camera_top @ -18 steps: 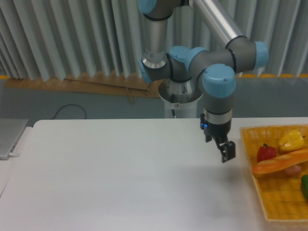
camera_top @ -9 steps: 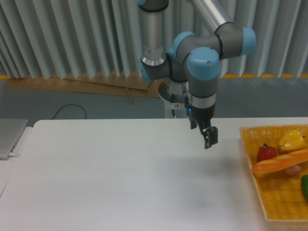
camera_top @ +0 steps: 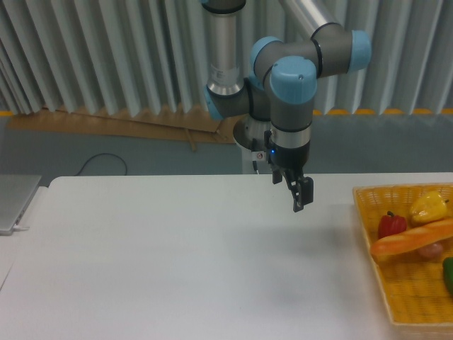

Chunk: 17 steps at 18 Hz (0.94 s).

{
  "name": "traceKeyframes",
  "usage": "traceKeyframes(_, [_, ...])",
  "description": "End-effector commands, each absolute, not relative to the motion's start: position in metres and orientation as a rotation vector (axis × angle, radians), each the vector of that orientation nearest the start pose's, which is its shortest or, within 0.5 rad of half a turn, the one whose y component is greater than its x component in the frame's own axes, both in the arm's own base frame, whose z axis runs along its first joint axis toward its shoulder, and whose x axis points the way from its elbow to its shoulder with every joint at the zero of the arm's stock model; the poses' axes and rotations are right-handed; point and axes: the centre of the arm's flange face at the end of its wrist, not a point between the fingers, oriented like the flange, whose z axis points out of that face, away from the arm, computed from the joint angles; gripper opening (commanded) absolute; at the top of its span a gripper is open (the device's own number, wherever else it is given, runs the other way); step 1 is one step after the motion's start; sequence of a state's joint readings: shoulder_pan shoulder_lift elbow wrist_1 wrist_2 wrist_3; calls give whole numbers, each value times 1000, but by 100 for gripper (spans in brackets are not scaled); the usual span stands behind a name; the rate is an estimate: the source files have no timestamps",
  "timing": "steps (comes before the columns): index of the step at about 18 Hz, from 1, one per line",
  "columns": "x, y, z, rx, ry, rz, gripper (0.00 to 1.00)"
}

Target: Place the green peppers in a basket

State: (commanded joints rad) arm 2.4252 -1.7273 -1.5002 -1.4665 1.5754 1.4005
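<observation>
green pepper point(camera_top: 449, 276) in yellow basket point(camera_top: 417, 301), frame-cut

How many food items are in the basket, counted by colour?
In the basket:
Red: 1, the red pepper
Yellow: 1, the yellow pepper
Orange: 1, the long orange item
Green: 1, the green pepper, cut off by the picture's edge
Pinkish: 1, the item half hidden under the orange one
Total: 5

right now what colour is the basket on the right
Yellow-orange woven basket, clearest in the fixed camera view.

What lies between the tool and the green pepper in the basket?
In the camera view: bare table, then the basket rim, red pepper and a long orange vegetable before the green pepper; tool is apart.
</observation>
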Motion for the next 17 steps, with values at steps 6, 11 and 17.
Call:
traceKeyframes(6, [-331,465,447,-3027,848,15,100])
traceKeyframes(11, [-322,465,452,-3019,865,24,100])
traceKeyframes(17, [-312,467,452,-3015,884,30,100])
